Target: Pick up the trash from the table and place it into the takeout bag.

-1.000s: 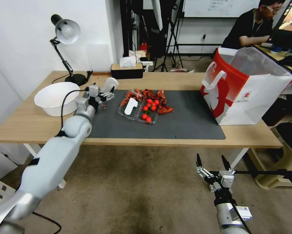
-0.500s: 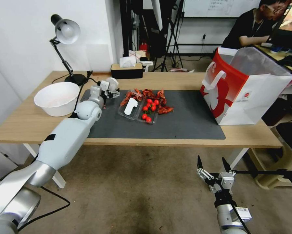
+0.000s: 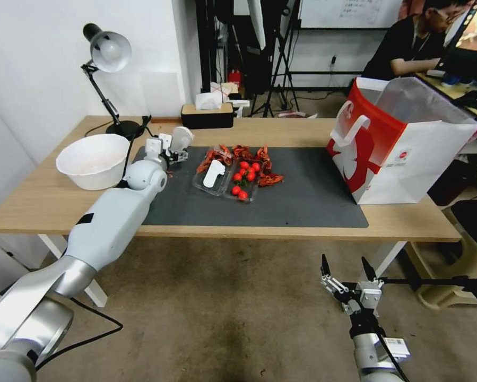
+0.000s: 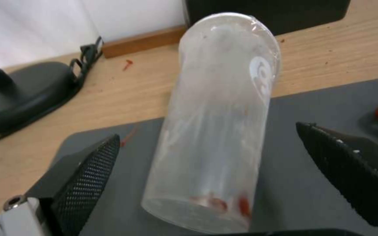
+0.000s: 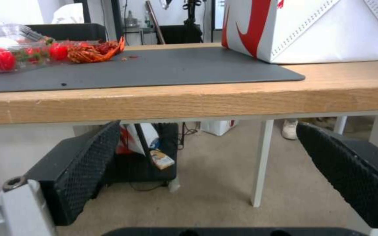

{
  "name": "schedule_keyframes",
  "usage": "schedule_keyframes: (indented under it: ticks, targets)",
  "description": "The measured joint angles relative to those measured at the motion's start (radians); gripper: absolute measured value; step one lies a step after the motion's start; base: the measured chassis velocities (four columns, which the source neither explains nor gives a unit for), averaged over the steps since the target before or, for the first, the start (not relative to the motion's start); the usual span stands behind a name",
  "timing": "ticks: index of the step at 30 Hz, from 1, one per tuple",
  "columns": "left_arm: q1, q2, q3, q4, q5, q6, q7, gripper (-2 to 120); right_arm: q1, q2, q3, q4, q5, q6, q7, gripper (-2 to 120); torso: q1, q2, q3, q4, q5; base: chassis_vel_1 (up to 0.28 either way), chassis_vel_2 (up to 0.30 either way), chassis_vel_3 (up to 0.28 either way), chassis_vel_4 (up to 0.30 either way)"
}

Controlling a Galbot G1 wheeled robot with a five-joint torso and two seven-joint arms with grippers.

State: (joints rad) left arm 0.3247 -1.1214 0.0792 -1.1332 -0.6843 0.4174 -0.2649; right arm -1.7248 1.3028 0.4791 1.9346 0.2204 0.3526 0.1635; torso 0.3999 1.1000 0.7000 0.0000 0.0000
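Note:
A clear plastic cup (image 3: 182,136) leans at the far left corner of the dark grey mat (image 3: 302,196). In the left wrist view the cup (image 4: 215,108) has red bits at its base. My left gripper (image 3: 172,153) (image 4: 207,131) is open, one finger on each side of the cup and neither touching it. The red-and-white takeout bag (image 3: 408,154) (image 5: 320,29) stands open at the right end of the table (image 3: 47,204). My right gripper (image 3: 344,261) (image 5: 208,126) hangs open below the table's front edge, holding nothing.
A clear tray of cherry tomatoes (image 3: 243,183) and red shell scraps (image 3: 262,159) lie mid-mat. A large white bowl (image 3: 92,159) sits left of my left arm. A desk lamp (image 3: 108,53) and a tissue box (image 3: 206,114) stand along the back edge.
My left arm has stretched farther over the table, bringing its wrist closer to the cup. The cup, the bag and the right arm have stayed put.

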Motion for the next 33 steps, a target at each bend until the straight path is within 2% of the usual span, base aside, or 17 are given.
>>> schedule_keyframes:
  ticks: [15, 18, 19, 22, 23, 26, 33]
  targets:
    - [-0.005, -0.029, -0.028, 0.054, -0.027, -0.001, -0.027, 98, 0.003, 0.001, -0.003, -0.007, 0.000, 0.001, 0.000, 100, 0.000, 0.000, 0.000, 0.0000, -0.0001, 0.000, 0.000, 0.000, 0.000]
    - [0.003, -0.028, -0.041, 0.055, -0.027, -0.004, -0.036, 84, 0.004, 0.002, -0.004, -0.007, 0.000, 0.000, 0.000, 100, 0.000, 0.000, 0.000, 0.0000, -0.0001, 0.000, 0.000, 0.000, 0.000]
    - [0.003, -0.028, -0.041, 0.055, -0.027, -0.004, -0.036, 84, 0.004, 0.002, -0.004, -0.007, 0.000, 0.000, 0.000, 100, 0.000, 0.000, 0.000, 0.0000, -0.0001, 0.000, 0.000, 0.000, 0.000]
    - [0.016, -0.023, -0.052, 0.055, -0.028, -0.005, -0.036, 70, 0.004, 0.002, -0.005, -0.005, -0.001, -0.004, 0.000, 100, 0.000, 0.000, 0.000, 0.0000, 0.0000, 0.000, 0.000, 0.000, 0.000]
    - [0.016, -0.023, -0.052, 0.055, -0.028, -0.005, -0.036, 70, 0.004, 0.002, -0.005, -0.005, -0.001, -0.004, 0.000, 100, 0.000, 0.000, 0.000, 0.0000, 0.0000, 0.000, 0.000, 0.000, 0.000]
    - [0.026, -0.020, -0.060, 0.055, -0.033, -0.007, -0.036, 55, 0.004, 0.001, -0.005, -0.003, -0.002, -0.005, 0.000, 100, 0.000, 0.000, 0.000, 0.0002, 0.0000, 0.000, 0.000, 0.000, 0.000]
    - [0.035, -0.020, -0.070, 0.054, -0.033, -0.027, -0.032, 54, 0.005, 0.001, -0.009, -0.004, -0.003, -0.008, 0.000, 100, 0.000, 0.000, 0.000, 0.0000, 0.0000, 0.000, 0.000, 0.000, 0.000]
